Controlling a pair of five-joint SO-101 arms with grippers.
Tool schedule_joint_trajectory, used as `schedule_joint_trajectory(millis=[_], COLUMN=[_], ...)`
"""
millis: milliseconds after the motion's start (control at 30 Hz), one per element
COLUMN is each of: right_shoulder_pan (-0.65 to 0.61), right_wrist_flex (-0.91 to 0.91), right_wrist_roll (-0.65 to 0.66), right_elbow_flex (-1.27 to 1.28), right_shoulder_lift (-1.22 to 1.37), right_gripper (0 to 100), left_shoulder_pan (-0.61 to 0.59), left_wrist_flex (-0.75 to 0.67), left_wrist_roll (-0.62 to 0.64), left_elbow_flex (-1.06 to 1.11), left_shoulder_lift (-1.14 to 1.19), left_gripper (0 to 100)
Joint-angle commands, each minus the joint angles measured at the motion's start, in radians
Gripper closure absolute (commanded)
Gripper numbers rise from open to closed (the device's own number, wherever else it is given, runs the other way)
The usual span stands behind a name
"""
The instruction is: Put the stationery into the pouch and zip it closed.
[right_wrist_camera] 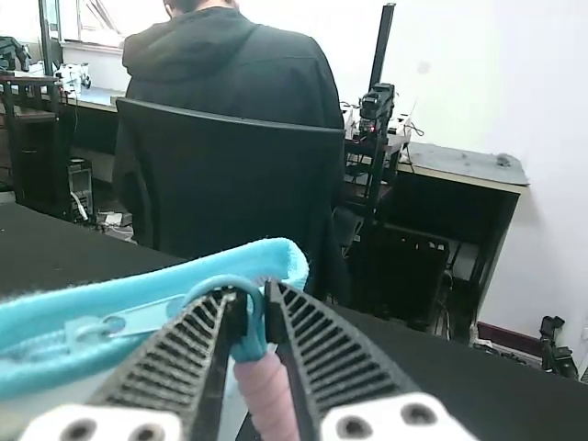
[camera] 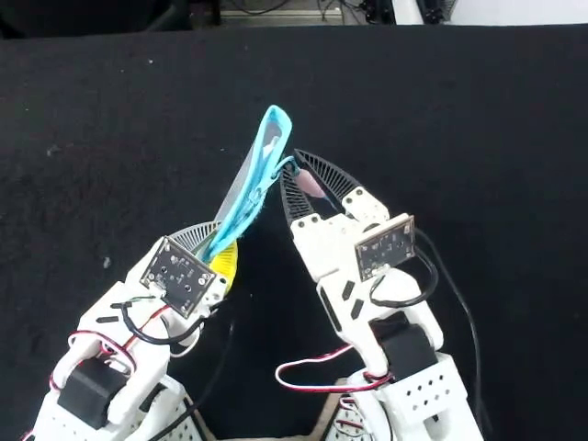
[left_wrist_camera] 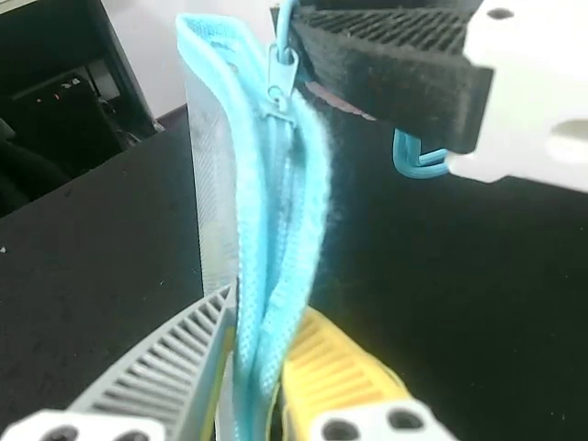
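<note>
Two arms: both stand at the edge of the black cloth-covered table (camera: 478, 129) nearest their bases and meet over its middle.
Pouch: the flat pouch of grey semi-clear mesh with light-blue fabric trim (camera: 250, 184) is held off the table over its middle, edge-on, spanning the gap between the grippers. Its contents cannot be told.
Left gripper (camera: 219, 246): a grey and yellow ribbed pincer, closed on the pouch's lower end with the fabric pinched between both jaws.
Right gripper (camera: 294, 170): a black ribbed pincer, almost fully closed. It clamps only the cord, beside the pouch's upper end.
Slider: the light-blue metal zip slider (left_wrist_camera: 283, 69) sits near the middle of the pouch's visible length. Whether the teeth behind it have meshed cannot be told.
Cord: the thin blue cord loop (right_wrist_camera: 253, 335) is tied to the slider's tab.
Risk, cord slip: the loop is thin and would likely slide out of the jaws under a hard pull.
Risk, fabric slip: the left grip is on soft trim, so strong tension may drag the pouch free and drop it.
Risk, jam: a pull off the zip's line could twist the pouch and snag trim in the slider.
</note>
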Motion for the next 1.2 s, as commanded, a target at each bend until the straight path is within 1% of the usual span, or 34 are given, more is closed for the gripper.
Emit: schedule_joint_trajectory(millis=[0, 1000, 1167], right_shoulder_pan=[0.060, 0.064, 0.109], right_wrist_flex=[-0.031, -0.029, -0.029], right_wrist_roll=[-0.008, -0.008, -0.008], right_elbow_flex=[-0.007, 0.010, 0.008], right_shoulder_lift=[0.013, 0.015, 0.015], right_gripper=[98.7, 98.7, 98.7], left_shoulder_pan=[0.005, 0.015, 0.015], left_wrist_flex=[0.038, 0.044, 0.044], left_wrist_roll=[-0.006, -0.002, 0.000], left_elbow_flex=[-0.001, 0.002, 0.004], left_shoulder_lift=[0.011, 0.011, 0.011], left_gripper=[97, 97, 97])
